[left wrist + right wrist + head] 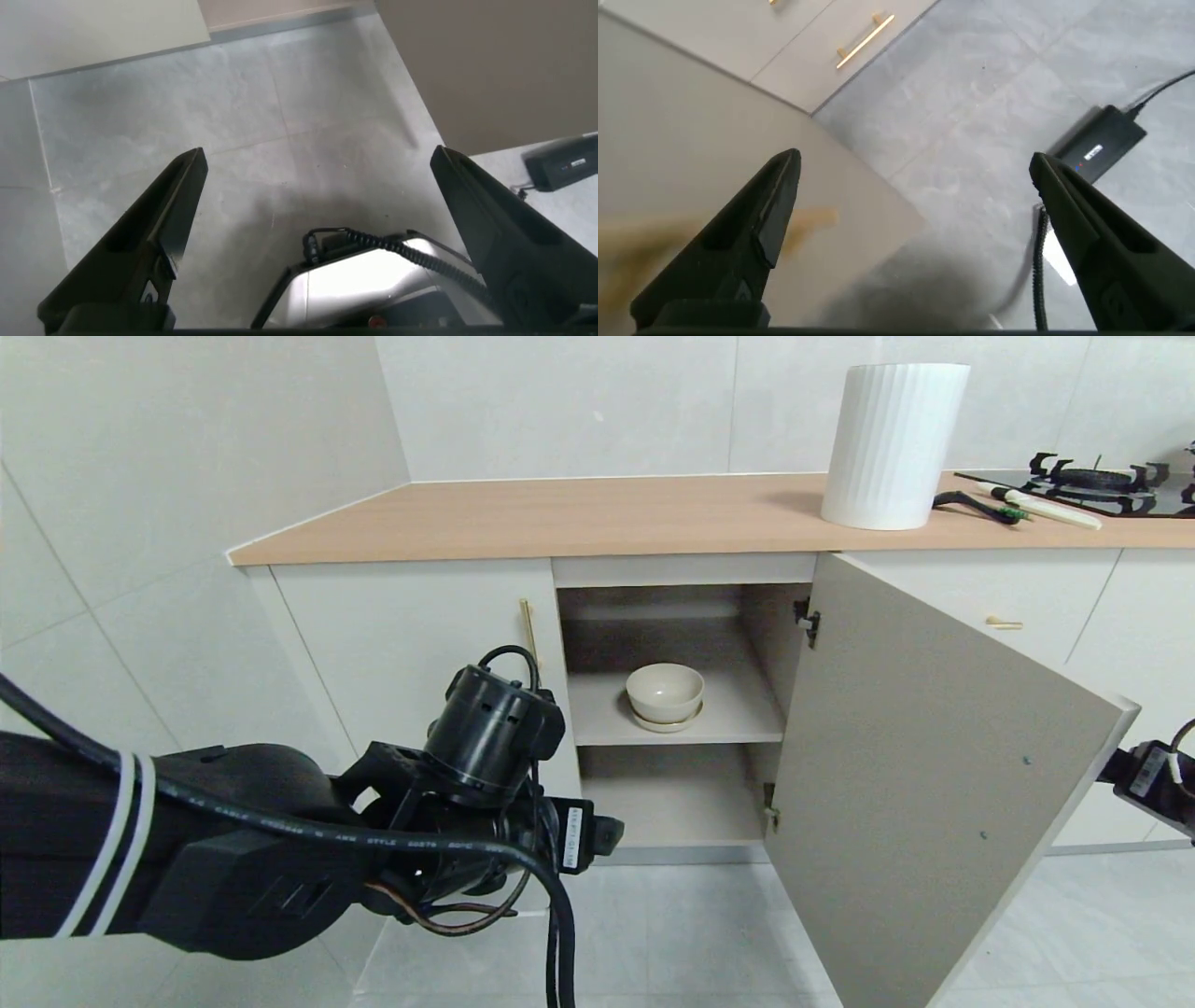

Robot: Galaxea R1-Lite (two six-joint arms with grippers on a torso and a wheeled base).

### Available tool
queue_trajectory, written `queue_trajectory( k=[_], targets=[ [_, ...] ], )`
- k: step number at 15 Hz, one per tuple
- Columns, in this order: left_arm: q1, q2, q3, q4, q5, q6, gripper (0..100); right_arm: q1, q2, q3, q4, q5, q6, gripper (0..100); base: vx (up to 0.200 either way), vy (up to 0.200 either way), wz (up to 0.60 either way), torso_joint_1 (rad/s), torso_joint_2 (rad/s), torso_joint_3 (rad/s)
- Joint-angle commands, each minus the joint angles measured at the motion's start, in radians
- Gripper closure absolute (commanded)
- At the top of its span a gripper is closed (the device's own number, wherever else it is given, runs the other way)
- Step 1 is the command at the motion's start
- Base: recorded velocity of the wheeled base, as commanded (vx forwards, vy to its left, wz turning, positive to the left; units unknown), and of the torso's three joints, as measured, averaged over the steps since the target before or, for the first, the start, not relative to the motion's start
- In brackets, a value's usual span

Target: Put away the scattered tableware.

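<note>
A long wooden countertop [579, 513] runs left to right along the far wall, above a row of pale cupboards. One cupboard door [915, 775] stands swung wide open to the right, hinged at its far edge. It exposes a middle shelf [728, 719] with a lower compartment beneath it. The left gripper [318, 159] hangs low at the near left over the floor tiles, its fingers spread wide and released, nothing between them. The right gripper [913, 159] sits at the right, by the open door's outer edge, likewise spread and empty. A tall white ribbed container [892, 443] stands upright on the counter's right part, with a black hob [1102, 485] further right. The bowl [665, 691] rests on the middle shelf, mouth up, seated on a small plate [665, 723] lying flat. Between container and hob lie a pale-handled utensil [1046, 509] and a black-handled utensil [976, 505], both flat, long axes running roughly left to right.
</note>
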Motion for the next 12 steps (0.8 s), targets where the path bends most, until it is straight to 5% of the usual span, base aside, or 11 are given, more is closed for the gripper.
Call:
queue_trajectory(
  k=[1, 7, 12],
  targets=[
    [0.005, -0.002, 0.0, -0.007, 0.0, 0.0, 0, 0.001, 0.093, -0.046, -0.005, 0.007, 0.0, 0, 0.0, 0.0, 0.0, 0.0, 0.0, 0.0],
    [0.016, -0.024, 0.0, -0.02, 0.0, 0.0, 0, 0.185, 0.104, -0.067, -0.001, 0.041, 0.017, 0, 0.0, 0.0, 0.0, 0.0, 0.0, 0.0],
    [0.037, -0.051, -0.006, -0.02, 0.002, 0.001, 0, 0.461, 0.135, -0.099, -0.002, 0.041, 0.043, 0, 0.0, 0.0, 0.0, 0.0, 0.0, 0.0]
  ],
)
